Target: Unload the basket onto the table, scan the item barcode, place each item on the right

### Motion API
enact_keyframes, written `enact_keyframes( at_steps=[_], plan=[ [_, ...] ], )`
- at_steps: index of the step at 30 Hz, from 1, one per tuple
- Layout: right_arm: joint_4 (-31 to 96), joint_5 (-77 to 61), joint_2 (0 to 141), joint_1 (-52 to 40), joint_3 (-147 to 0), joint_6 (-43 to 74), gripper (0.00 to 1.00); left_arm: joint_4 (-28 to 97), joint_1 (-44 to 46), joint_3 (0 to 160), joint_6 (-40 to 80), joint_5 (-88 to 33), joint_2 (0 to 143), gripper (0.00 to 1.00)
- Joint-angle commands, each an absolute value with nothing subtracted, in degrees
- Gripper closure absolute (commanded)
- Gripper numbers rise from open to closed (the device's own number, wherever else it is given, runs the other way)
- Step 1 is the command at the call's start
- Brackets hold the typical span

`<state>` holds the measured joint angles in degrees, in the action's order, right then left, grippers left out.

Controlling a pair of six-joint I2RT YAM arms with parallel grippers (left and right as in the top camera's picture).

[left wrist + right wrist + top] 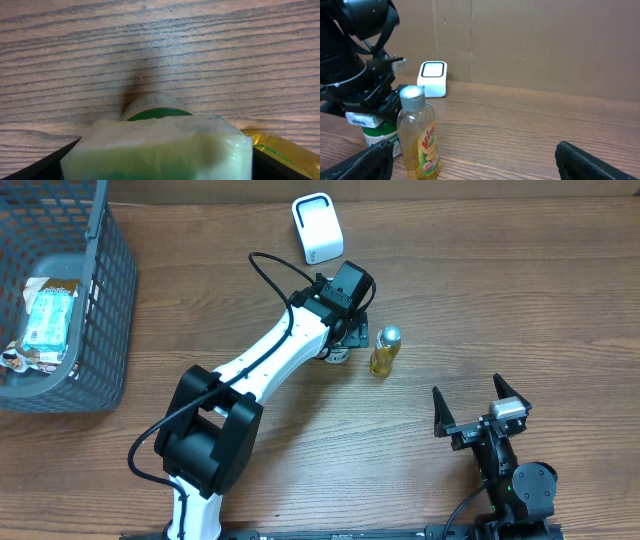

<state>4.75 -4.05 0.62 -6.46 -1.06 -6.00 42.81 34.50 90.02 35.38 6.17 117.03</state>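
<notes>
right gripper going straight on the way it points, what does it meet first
Likely the cardboard wall, with the yellow bottle left of the open right gripper's path; dead centre shows only table up to the cardboard wall. Depth is unclear.

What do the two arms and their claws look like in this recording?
The left arm has white tubular links between bulky black joints, with thin black cables looping alongside; the left claw is black. The right arm is all black, with a small grey block behind the right claw, whose fingers are flat black plates.
</notes>
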Motion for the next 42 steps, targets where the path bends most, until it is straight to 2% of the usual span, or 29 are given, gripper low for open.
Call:
enact_keyframes(
  at_steps=[1,6,13,19,27,38,42],
  plan=[
    [4.58,-3.75,0.19,-6.31,-0.47,-6.07,0.0,42.37,34.54,90.08,34.83,6.13,116.88,0.09],
    [4.58,-3.75,0.19,-6.31,-0.47,-6.07,0.0,42.37,32.47,92.44,34.63,5.8,115.85,0.09],
    [4.56,-3.75,0.19,-6.31,-0.47,-6.07,0.0,42.63,27.79,95.02,31.33,-2.81,111.85,0.1],
    [4.58,-3.75,0.16,-6.31,-0.47,-6.07,0.0,44.03,26.74,95.0,28.62,-7.14,110.93,0.2],
    [4.58,-3.75,0.19,-6.31,-0.47,-6.07,0.0,47.62,26.63,95.0,28.64,-7.14,111.0,0.38],
    [4.56,-3.75,0.19,-6.31,-0.47,-6.07,0.0,47.55,26.65,95.24,24.34,-7.46,110.78,0.44],
    [4.58,-3.75,0.19,-6.31,-0.47,-6.07,0.0,49.3,26.63,98.98,23.11,-7.11,110.32,0.43]
  ],
)
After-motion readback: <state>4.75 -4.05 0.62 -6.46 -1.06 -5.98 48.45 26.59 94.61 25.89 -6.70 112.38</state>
